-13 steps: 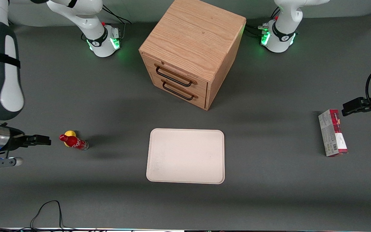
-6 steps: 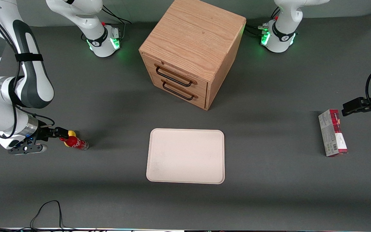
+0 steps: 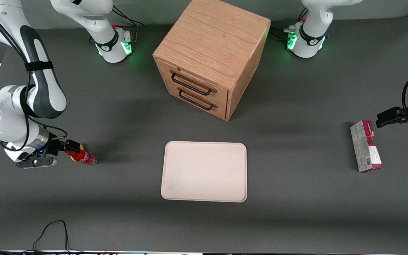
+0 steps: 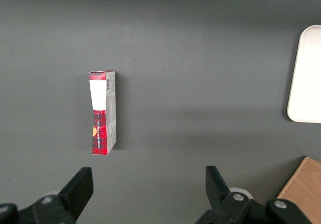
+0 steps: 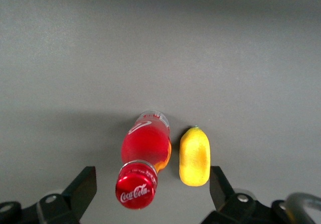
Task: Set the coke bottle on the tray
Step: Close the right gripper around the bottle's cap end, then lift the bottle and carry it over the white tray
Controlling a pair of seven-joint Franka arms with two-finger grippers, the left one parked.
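Observation:
The coke bottle [image 3: 83,157] [image 5: 146,151] is small and red, and its red cap points toward my gripper. It rests on the grey table toward the working arm's end, well apart from the cream tray [image 3: 204,171] [image 4: 307,73]. My gripper [image 3: 73,148] [image 5: 150,184] is open at the cap end. Its two fingers stand wide on either side of both the cap and a small yellow lemon-like object [image 3: 80,146] [image 5: 194,156] that lies right beside the bottle. Nothing is held.
A wooden two-drawer cabinet [image 3: 211,53] [image 4: 306,189] stands farther from the front camera than the tray. A red-and-grey carton [image 3: 365,146] [image 4: 104,112] lies toward the parked arm's end. A black cable [image 3: 51,230] loops near the table's front edge.
My gripper has moved in from the working arm's end of the table to the bottle's cap. The bottle and the yellow object have not moved.

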